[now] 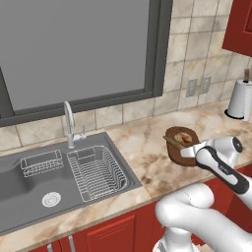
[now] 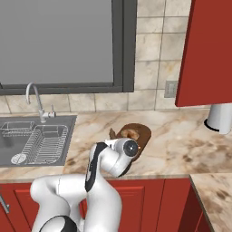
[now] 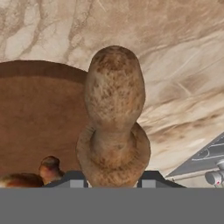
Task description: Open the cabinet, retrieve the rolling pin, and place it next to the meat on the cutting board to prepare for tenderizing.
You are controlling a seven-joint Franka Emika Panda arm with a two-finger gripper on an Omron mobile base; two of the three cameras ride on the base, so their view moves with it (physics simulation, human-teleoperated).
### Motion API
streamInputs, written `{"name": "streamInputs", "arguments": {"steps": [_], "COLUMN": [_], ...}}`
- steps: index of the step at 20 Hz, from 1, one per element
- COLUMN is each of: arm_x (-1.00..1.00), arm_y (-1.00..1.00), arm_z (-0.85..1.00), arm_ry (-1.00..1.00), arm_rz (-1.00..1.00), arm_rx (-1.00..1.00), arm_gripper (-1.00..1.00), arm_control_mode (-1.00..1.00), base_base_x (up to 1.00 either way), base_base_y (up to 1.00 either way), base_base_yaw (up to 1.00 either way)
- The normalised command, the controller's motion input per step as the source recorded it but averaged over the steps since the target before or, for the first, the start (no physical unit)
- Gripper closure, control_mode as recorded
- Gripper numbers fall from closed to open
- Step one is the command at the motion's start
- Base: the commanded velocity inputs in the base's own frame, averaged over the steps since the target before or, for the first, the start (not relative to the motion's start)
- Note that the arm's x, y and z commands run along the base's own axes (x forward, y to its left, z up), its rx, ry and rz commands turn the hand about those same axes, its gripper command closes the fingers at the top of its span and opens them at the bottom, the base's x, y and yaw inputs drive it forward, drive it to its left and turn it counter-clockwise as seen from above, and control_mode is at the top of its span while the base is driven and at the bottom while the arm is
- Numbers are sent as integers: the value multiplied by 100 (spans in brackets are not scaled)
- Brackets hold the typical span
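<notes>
From the camera behind the arm on its left, the white arm reached over a marbled counter [image 1: 147, 147] to a round dark cutting board [image 1: 173, 147] lying right of a grey sink [image 1: 59, 172]; a slim brown rolling pin [image 1: 173, 141] crossed the board just in front of the pale lump of meat [image 1: 185, 138], its far part hidden by the wrist. A paper towel roll [image 1: 240, 98] stood well to the right, below the corner of a red wall cabinet [image 1: 238, 24]. From the camera on the right, the arm's wrist covered the lower part of the board [image 2: 141, 132], only a knob of the pin [image 2: 112, 133] poking out beside it, and the cabinet door [image 2: 208, 50] was cut off by the frame. Looking along the gripper [image 3: 113, 179], its two dark tips were clamped on the pin [image 3: 114, 109], whose knobbed handle loomed large above the board [image 3: 39, 113], with the meat [image 3: 17, 179] barely visible at the lower left. The placing step seemed in hand; next, the pin would need lowering until it rested beside the meat, then releasing. Whether it already touched the board could not be told.
</notes>
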Motion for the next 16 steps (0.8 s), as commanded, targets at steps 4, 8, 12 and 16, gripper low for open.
{"name": "streamInputs", "arguments": {"steps": [4, 8, 12, 16], "arm_x": [2, 3, 5, 8], "arm_y": [-23, -17, -13, -5], "arm_z": [-7, -3, -5, -11], "arm_ry": [-7, -8, -8, -5], "arm_rz": [10, 10, 10, 9], "arm_rx": [-3, -3, -4, -6], "arm_gripper": [100, 100, 100, -100], "arm_control_mode": [-100, -100, -100, -100], "base_base_x": [0, 0, 0, 0], "base_base_y": [0, 0, 0, 0], "base_base_yaw": [0, 0, 0, 0]}}
